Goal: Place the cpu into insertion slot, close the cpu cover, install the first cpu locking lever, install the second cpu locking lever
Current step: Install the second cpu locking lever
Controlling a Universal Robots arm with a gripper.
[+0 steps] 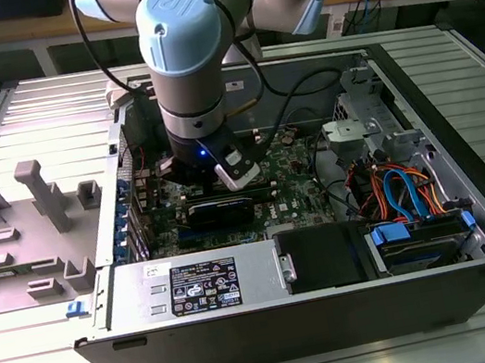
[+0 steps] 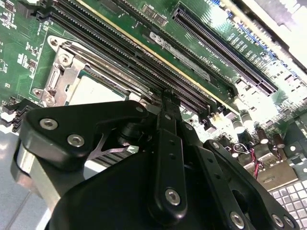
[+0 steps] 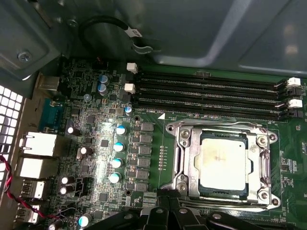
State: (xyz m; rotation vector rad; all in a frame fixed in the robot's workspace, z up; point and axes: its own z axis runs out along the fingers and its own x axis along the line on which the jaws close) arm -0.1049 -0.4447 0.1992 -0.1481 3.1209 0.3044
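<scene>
The claw [image 2: 169, 98] hides part of the cpu [image 2: 96, 92].

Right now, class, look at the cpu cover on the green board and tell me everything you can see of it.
The cpu cover is a thin, shiny silver metal frame with a large square cut-out, lying flat over the insertion slot on the green circuit board. Through the cut-out shows the cpu, its plain silver-grey top seated inside. Round screw points sit at the frame's corners. The long black memory slots run beside it. In the second wrist view the cover lies just beyond the black claw.
</scene>
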